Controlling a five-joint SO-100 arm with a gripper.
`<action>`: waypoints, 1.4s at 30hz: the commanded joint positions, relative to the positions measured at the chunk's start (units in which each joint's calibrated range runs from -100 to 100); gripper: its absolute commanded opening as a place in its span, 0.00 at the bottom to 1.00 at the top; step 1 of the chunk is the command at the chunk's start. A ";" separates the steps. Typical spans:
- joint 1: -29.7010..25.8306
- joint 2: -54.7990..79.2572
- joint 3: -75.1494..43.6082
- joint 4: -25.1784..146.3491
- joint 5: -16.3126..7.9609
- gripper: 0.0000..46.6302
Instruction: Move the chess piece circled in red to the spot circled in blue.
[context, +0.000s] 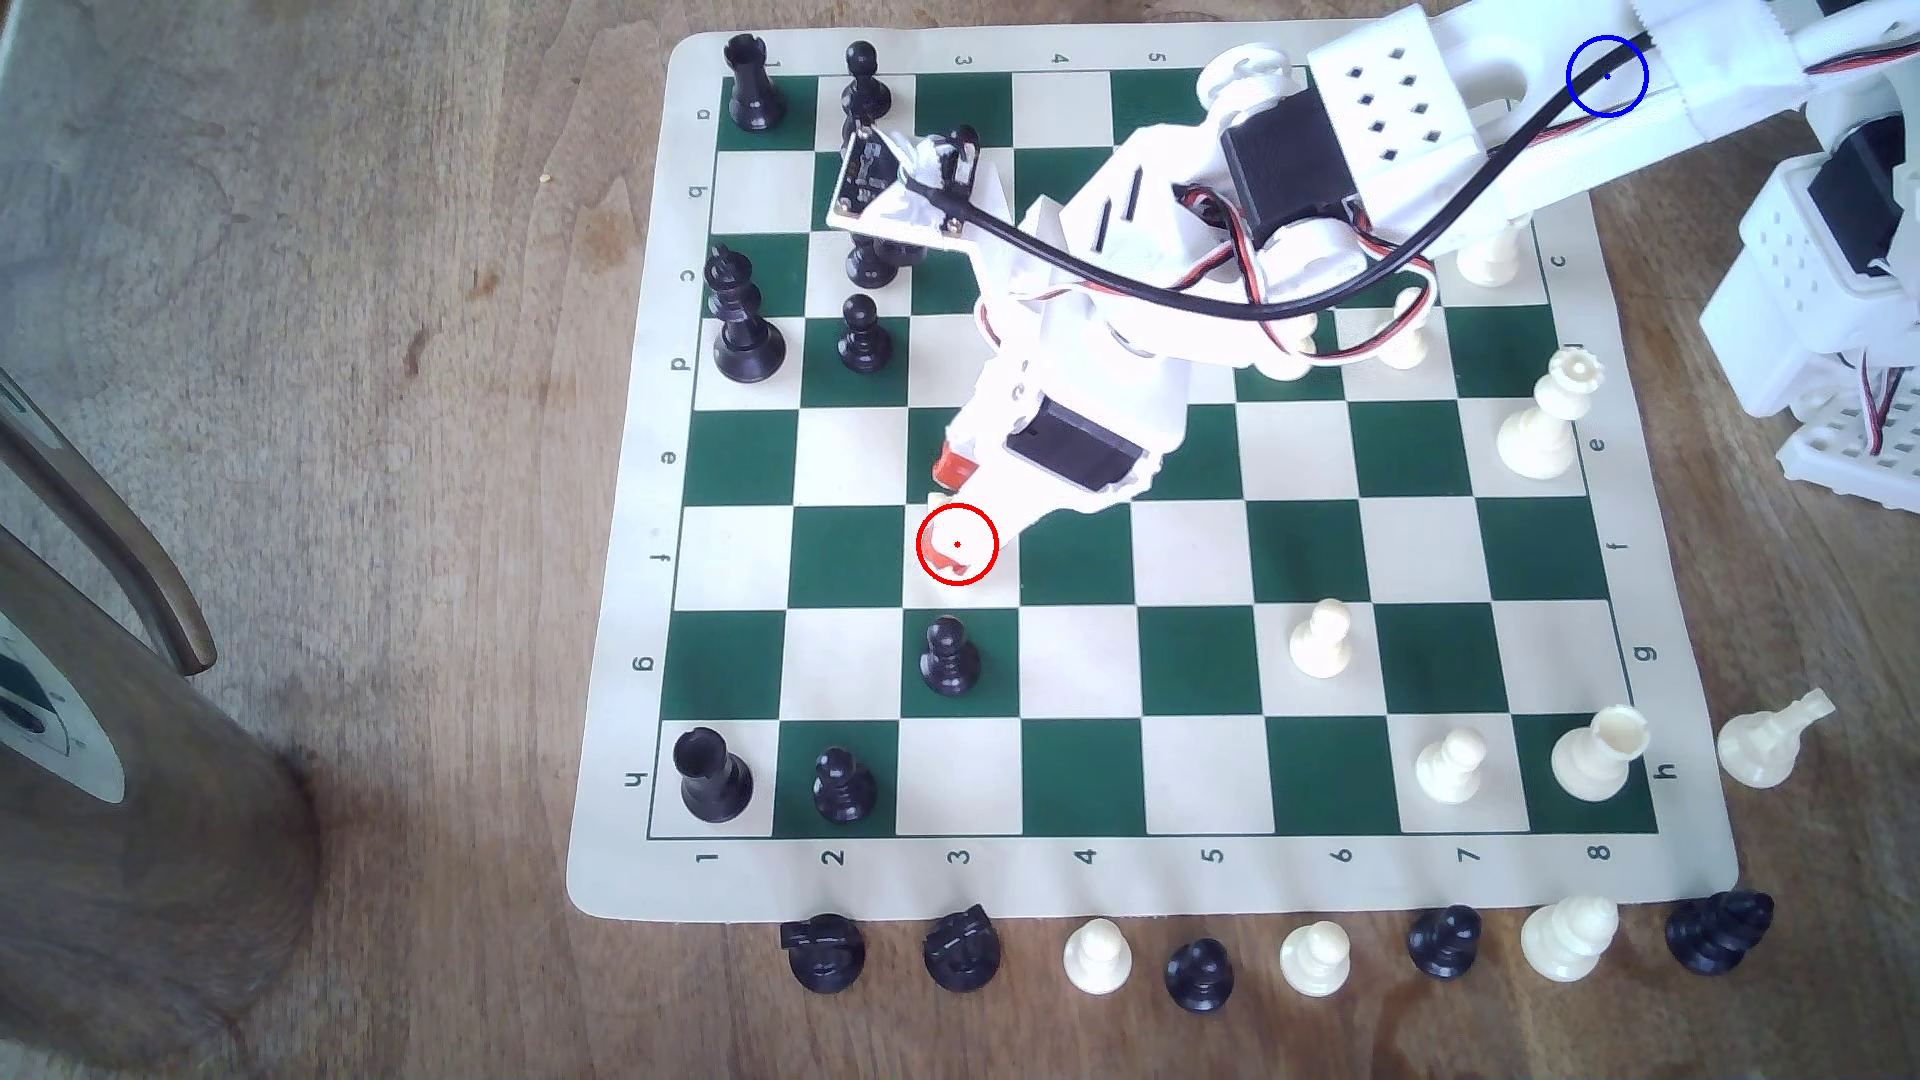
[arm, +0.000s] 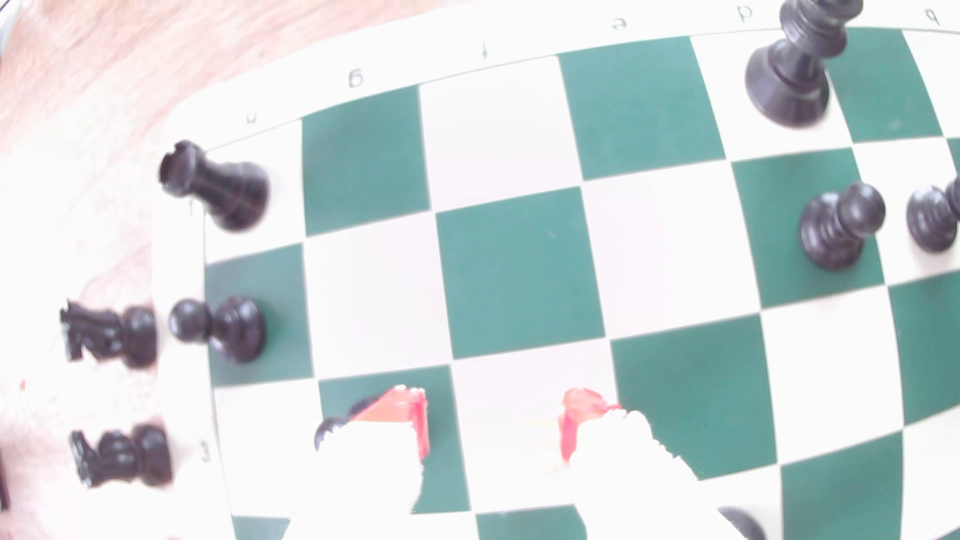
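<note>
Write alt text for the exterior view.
A white robot arm reaches over a green-and-cream chessboard, its open gripper at a red ring on a cream square. Black and cream pieces stand around; a blue ring overlaps the arm at the view's upper right.
</note>
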 joint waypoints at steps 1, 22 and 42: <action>0.47 -1.58 -1.09 -1.51 -0.44 0.30; 0.00 0.03 1.17 -2.74 -0.54 0.00; 9.46 -34.77 1.44 10.86 -1.71 0.00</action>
